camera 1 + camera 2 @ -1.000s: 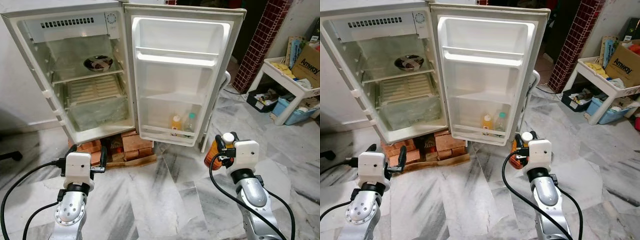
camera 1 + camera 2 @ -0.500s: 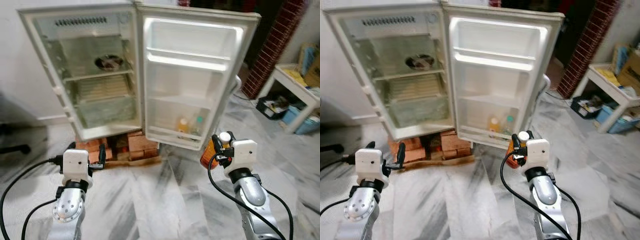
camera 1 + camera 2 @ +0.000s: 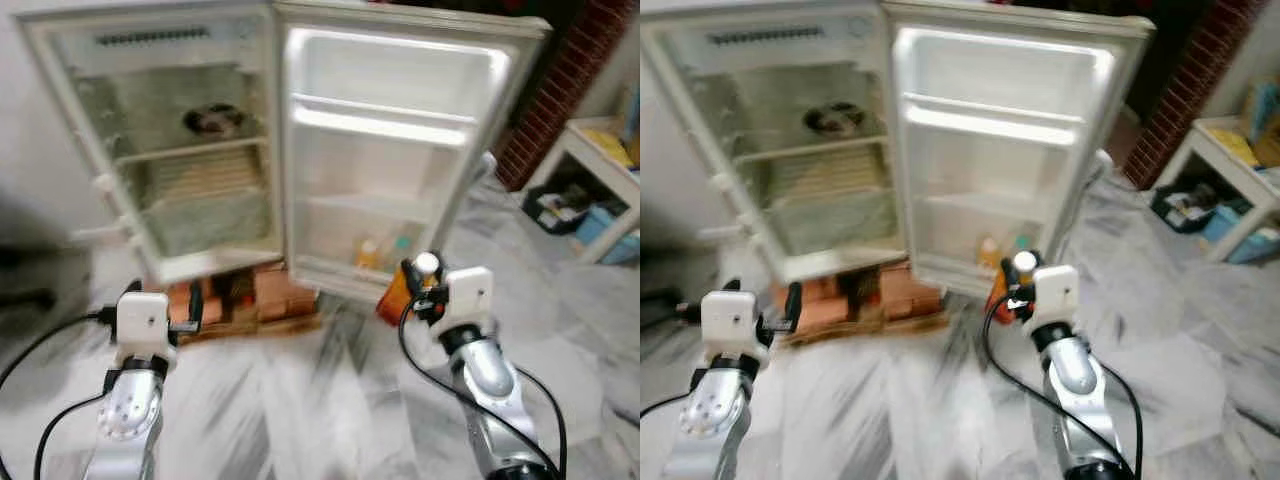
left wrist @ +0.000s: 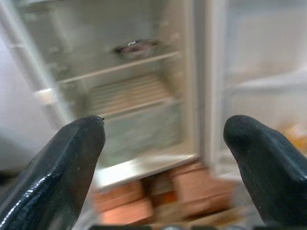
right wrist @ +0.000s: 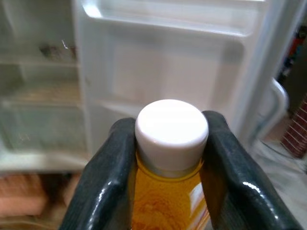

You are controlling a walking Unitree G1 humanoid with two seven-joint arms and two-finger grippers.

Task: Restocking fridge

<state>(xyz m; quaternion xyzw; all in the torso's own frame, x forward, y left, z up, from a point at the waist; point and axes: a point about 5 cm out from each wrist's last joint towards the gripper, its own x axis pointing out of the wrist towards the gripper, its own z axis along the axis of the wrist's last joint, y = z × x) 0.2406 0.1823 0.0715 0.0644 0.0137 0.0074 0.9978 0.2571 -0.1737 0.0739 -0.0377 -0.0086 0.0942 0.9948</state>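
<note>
Orange plastic bottle (image 5: 169, 191) with a round white cap, upright, pinched at its neck between the right gripper (image 5: 168, 158) fingers, white fridge (image 3: 300, 150) with its door swung wide just ahead, left gripper (image 4: 163, 158) spread apart, holding nothing, blurred.

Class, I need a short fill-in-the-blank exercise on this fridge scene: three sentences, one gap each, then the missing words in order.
1. The right gripper is shut on an orange bottle with a ____ cap.
2. The left gripper holds nothing, and its fingers are ____.
3. The fridge door stands ____, with two small bottles on its lowest door shelf.

Missing words: white; open; open
</note>
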